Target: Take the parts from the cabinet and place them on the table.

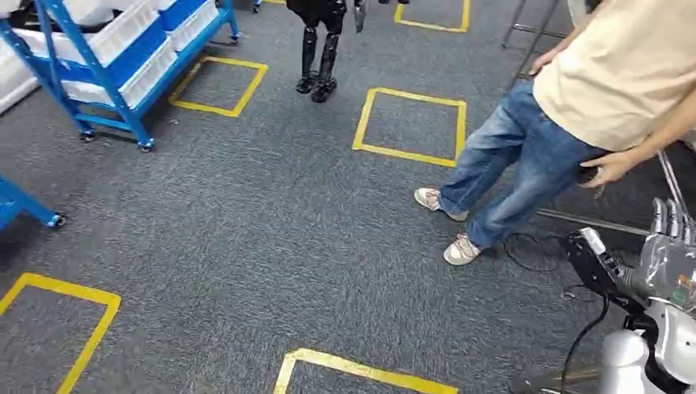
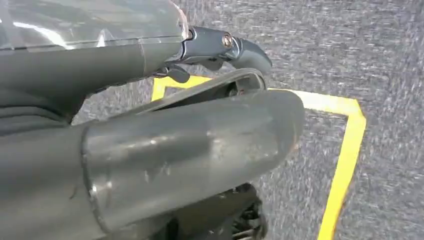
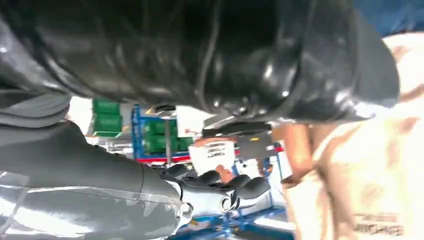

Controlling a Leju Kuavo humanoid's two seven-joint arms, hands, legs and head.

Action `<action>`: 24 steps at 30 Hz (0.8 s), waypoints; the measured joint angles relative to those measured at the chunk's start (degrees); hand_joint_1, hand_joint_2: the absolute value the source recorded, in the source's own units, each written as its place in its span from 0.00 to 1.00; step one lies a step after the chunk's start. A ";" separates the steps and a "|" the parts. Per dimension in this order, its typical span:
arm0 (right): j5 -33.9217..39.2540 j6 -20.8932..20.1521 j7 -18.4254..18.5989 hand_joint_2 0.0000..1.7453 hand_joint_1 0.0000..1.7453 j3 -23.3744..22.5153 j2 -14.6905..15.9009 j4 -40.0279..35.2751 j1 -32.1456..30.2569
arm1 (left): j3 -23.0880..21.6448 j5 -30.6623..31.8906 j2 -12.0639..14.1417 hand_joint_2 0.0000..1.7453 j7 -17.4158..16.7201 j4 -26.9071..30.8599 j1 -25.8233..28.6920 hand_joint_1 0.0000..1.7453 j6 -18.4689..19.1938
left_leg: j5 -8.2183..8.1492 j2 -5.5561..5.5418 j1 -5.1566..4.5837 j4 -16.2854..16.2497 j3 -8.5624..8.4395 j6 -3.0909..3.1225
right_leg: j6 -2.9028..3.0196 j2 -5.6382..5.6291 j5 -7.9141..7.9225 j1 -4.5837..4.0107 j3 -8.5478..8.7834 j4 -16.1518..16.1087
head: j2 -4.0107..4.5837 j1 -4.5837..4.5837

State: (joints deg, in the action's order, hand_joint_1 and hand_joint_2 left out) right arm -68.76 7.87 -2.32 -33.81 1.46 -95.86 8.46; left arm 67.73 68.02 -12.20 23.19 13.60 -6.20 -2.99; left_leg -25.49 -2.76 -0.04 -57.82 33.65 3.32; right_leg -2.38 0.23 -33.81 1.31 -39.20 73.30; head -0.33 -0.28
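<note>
My right robot hand [image 1: 669, 246] is raised at the lower right of my head view, fingers pointing up, and a black part [image 1: 592, 261] sits against its palm side. Whether I'm actually gripping it or it's just mounted gear, I honestly can't tell. The right wrist view is too blurry to settle it. My left robot hand [image 2: 220, 47] hangs over the grey carpet floor [image 1: 263, 222] and its yellow tape squares [image 2: 345, 150], fingers curled in with nothing in them. The blue cabinet [image 1: 107, 57] with white bins stands at the floor's far left corner. A person in jeans [image 1: 525, 156] stands just beside my right arm.
</note>
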 joint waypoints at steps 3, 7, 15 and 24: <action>-0.11 0.02 0.00 0.00 0.00 0.02 0.00 0.00 0.06 | 0.00 0.00 -0.04 0.00 0.00 0.00 -0.05 0.00 0.00 | -0.38 -2.11 0.20 -0.68 0.06 -0.55 | 0.55 -3.67 6.69 0.25 5.60 -13.19 | 0.00 0.00; -0.17 0.09 -0.02 0.00 0.00 0.28 -0.04 -0.24 0.05 | 0.00 0.00 -0.15 0.00 0.04 0.00 0.07 0.00 -0.02 | 0.01 -4.56 0.51 -0.74 0.94 -1.91 | 1.23 -3.77 6.05 -0.13 6.12 -14.11 | 0.00 0.00; -0.17 0.09 -0.02 0.00 0.00 0.92 -0.26 -0.33 0.01 | 0.02 0.00 -0.09 0.00 0.04 0.00 0.04 0.00 -0.02 | -6.26 2.37 0.69 -16.56 8.64 -3.35 | 2.66 2.28 5.97 0.11 7.10 -14.98 | 0.00 -0.44; -0.44 0.11 -0.04 0.00 0.00 2.45 -0.24 -0.63 0.20 | 0.02 0.00 -0.11 0.00 0.09 0.00 0.19 0.00 -0.04 | 0.00 4.13 0.13 0.09 0.17 -0.74 | 0.45 5.42 4.33 -0.20 8.38 -14.57 | 0.00 -0.37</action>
State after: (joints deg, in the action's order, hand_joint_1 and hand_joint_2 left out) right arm -69.20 7.98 -2.36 -31.36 1.22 -96.50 8.65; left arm 67.76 68.02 -12.31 23.28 13.60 -6.02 -3.04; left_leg -25.48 1.36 0.09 -57.73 33.83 2.58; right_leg -1.93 5.65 -29.48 1.10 -30.82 58.73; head -0.33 -0.66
